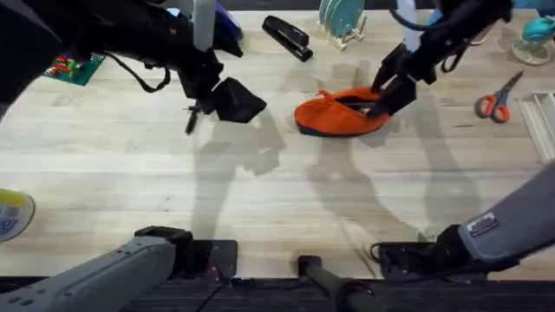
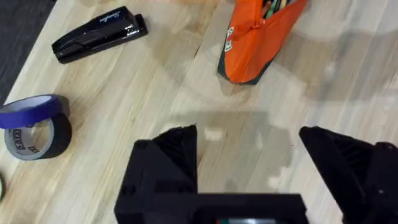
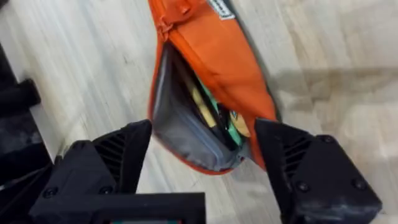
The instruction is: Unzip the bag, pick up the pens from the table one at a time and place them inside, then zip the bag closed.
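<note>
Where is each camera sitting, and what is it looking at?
Overhead: fixed above the table, looking down and forward; both arms show, the right gripper at the bag.
Left wrist: on the left arm, looking down past its open left gripper at the stapler, tape and bag.
Right wrist: on the right arm, looking down into the unzipped bag between its own open fingers.
All three views share the orange bag.

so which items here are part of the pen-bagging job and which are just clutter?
Job:
- orange pencil pouch, unzipped, contents showing inside
- right gripper at the pouch, jaws open
- left gripper, jaws open, empty

Clutter:
- black stapler
- orange-handled scissors
- blue tape roll
- grey tape roll
</note>
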Controlling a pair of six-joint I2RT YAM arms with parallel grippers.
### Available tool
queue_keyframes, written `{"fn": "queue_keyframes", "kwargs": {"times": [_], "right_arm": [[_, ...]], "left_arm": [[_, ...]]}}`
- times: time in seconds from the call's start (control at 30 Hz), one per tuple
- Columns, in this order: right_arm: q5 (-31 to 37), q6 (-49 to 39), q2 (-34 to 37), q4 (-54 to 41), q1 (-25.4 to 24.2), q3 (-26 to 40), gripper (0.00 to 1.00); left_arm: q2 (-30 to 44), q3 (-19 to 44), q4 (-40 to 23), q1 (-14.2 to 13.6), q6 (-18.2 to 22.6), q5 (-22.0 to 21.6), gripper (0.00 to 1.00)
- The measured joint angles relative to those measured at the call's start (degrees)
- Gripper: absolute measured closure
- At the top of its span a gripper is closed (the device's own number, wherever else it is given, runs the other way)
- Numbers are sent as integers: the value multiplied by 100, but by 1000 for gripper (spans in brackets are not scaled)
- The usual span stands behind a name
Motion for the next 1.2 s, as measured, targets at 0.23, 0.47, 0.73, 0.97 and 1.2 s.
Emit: {"fn": "queue_keyframes", "kwargs": {"times": [0.23,0.47,0.73,0.97,1.2], "right_arm": [[170,42,-735,-7,0,2,6],[232,266,-1330,-11,0,2,6],[233,642,-2063,-85,0,2,6],[230,1291,-2464,-157,0,2,6],[231,2023,-2660,-316,0,2,6]], "left_arm": [[0,0,0,0,0,-49,8],[0,0,0,0,0,-53,7],[0,0,0,0,0,-53,8],[1,0,-1,0,-175,-55,8],[0,0,0,0,-676,-312,8]]}}
